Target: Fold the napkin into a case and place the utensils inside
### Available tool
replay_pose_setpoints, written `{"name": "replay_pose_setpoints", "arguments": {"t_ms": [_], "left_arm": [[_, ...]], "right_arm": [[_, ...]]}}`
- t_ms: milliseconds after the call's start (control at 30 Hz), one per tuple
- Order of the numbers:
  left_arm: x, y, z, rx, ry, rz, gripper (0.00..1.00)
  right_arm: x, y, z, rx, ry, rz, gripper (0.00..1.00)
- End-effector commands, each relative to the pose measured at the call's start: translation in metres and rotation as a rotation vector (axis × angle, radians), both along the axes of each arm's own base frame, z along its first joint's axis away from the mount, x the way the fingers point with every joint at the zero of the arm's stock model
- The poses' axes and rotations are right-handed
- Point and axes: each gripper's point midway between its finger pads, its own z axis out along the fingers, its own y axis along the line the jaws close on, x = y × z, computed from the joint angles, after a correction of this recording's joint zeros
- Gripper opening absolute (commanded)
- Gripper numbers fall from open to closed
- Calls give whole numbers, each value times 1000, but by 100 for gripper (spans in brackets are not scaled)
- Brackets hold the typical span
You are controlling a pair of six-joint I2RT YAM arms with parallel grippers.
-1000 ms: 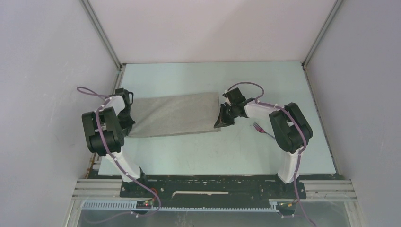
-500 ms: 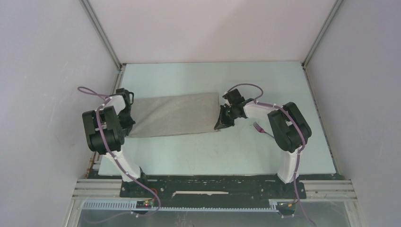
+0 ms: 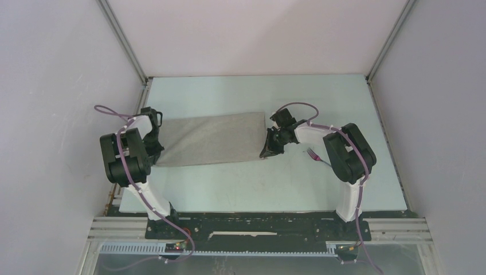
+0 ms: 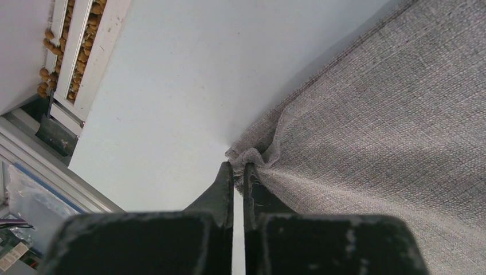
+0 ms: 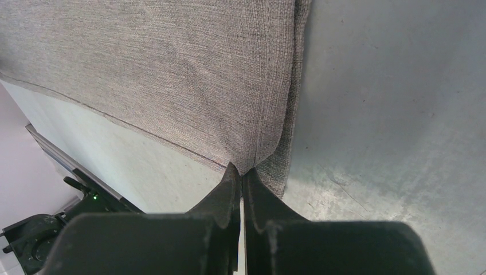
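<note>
Well, left claw (image 4: 238, 169) is clamped on a bunched bit of the napkin (image 3: 209, 139) at its left end; right claw (image 5: 241, 172) is pinched shut on the corner at the opp. end. Napkin stretches betw. them across the worktop (image 3: 258, 183). Fork (image 3: 314, 154) lies near, right of the right claw, handle hidden by the right arm (image 3: 347, 152).

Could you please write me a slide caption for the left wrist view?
Left gripper shut on a bunched corner of the grey napkin, pale table beyond.
</note>
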Motion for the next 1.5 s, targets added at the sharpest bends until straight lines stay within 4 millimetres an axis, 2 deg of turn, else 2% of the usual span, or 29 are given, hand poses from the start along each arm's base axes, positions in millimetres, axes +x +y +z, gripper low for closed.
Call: {"name": "replay_pose_setpoints", "arguments": {"t_ms": [0,467,867,1333,1467], "left_arm": [[2,12,8,71,-3,17,0],[8,12,8,61,-13,19,0],[9,12,8,56,-12,16,4],[24,15,19,73,-86,32,0],[24,13,11,52,-53,26,0]], "right_arm": [[8,-7,-2,-29,-4,-30,0],[9,-6,-4,-17,6,-32,0],[7,-5,-4,-11,8,-22,2],[7,-1,-3,4,5,-10,3],[7,-1,-3,7,4,-7,3]]}}
